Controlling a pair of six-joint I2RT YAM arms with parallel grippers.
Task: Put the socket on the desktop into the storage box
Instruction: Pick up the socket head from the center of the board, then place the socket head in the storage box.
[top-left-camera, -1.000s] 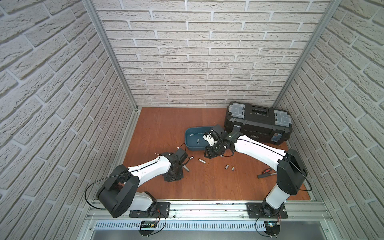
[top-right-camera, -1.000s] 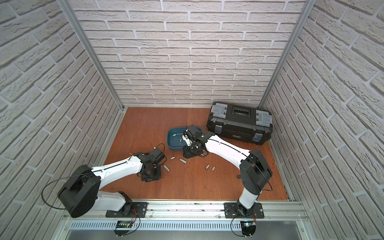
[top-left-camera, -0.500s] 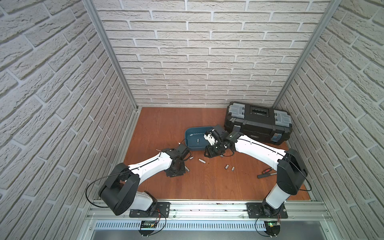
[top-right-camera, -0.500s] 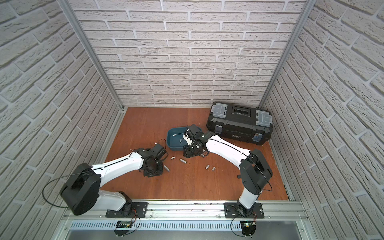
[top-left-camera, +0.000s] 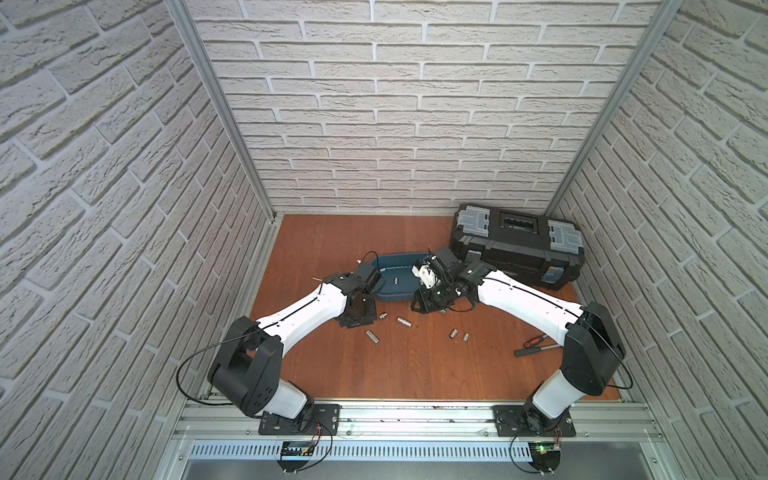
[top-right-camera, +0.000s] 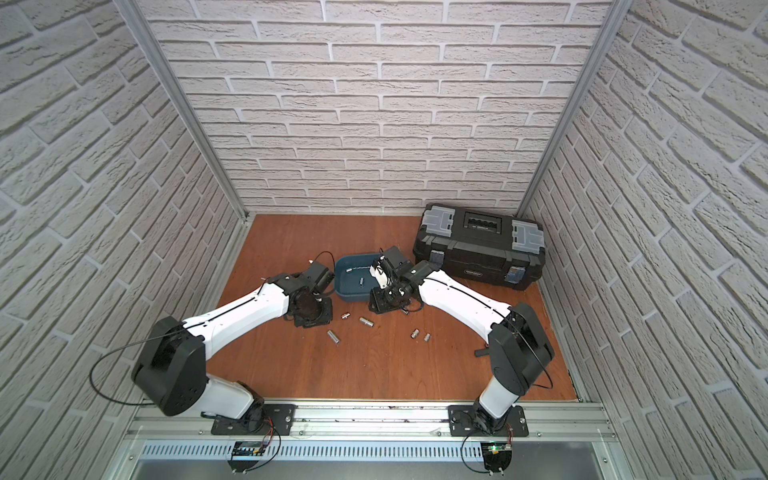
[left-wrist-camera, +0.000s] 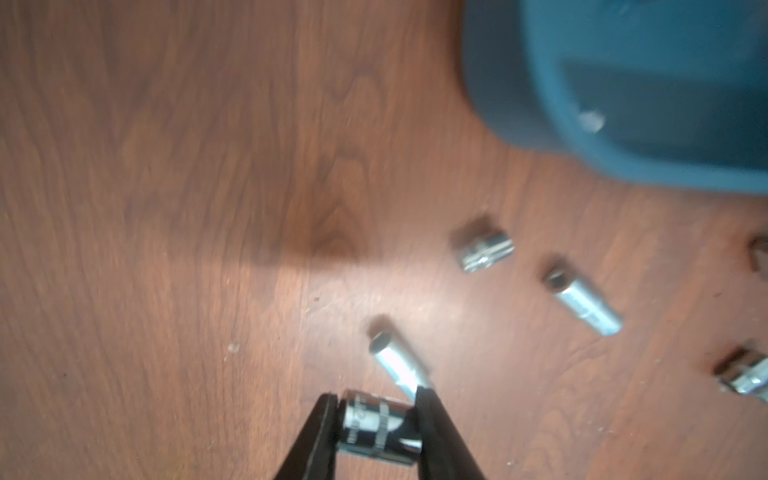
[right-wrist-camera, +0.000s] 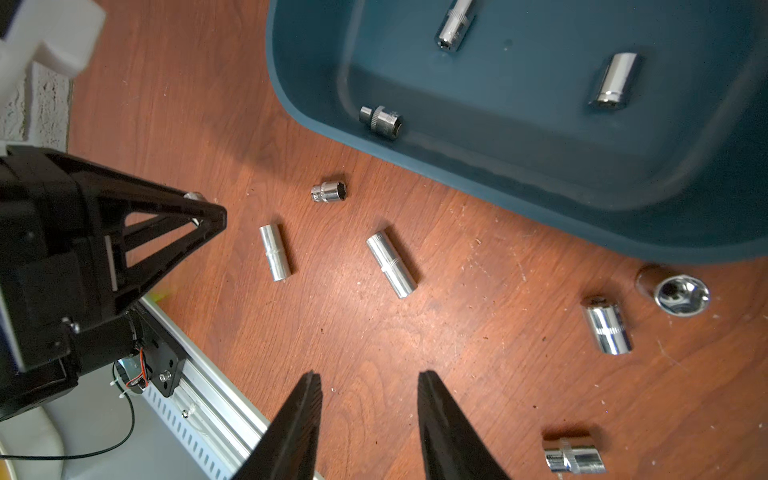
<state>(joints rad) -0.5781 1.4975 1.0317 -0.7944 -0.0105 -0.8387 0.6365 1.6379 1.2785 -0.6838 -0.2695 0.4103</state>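
— Where is the socket being worked on?

— A short chrome socket (left-wrist-camera: 380, 430) sits crosswise between the tips of the left gripper (left-wrist-camera: 376, 394), which is pinched narrowly on it. It is over the desktop (left-wrist-camera: 166, 208), short of the storage box (left-wrist-camera: 540, 83).

— Which step is that?

— Likely the carry: the socket is gripped and not yet dropped. Three boxed sockets (right-wrist-camera: 615, 81) already lie inside, and several loose sockets (right-wrist-camera: 391, 264) remain on the wood.

— And the other arm?

— The right gripper (right-wrist-camera: 370, 374) hangs over the desktop beside the box. Its jaws are partly apart with nothing between them.

— What does the next move need?

— The left arm must probably lift the socket over the box's near wall, then spread its jaws only once past the rim. It should also keep away from the right arm, which is close by.
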